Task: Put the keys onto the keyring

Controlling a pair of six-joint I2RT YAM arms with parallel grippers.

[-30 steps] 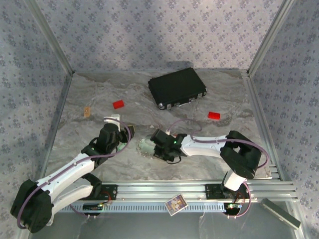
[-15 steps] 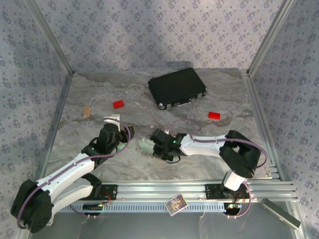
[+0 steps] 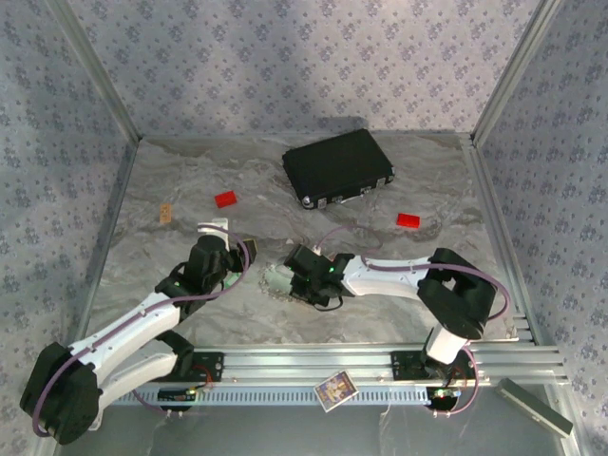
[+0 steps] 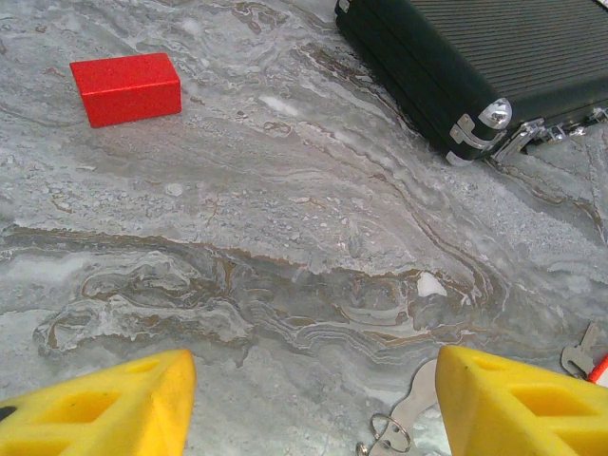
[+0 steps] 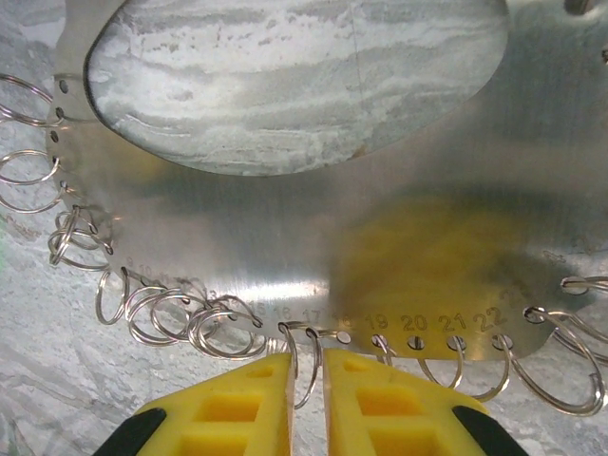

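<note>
Three walls [image 3: 313, 57] covered with pale blue-grey paper, printed with small flowers, close the scene at the left, far and right. Slim aluminium posts [image 3: 95, 71] stand in the two far corners. The table [image 3: 171, 180] has a grey marble-like top with brownish veins. A silver slotted rail [image 3: 304, 359] runs along its near edge. The light is soft and even.

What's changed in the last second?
The right end effector edged left over the shiny, ring-edged metal keyring disc, covering more of it. The left end effector, black rectangular case and red rectangular blocks stayed put.
</note>
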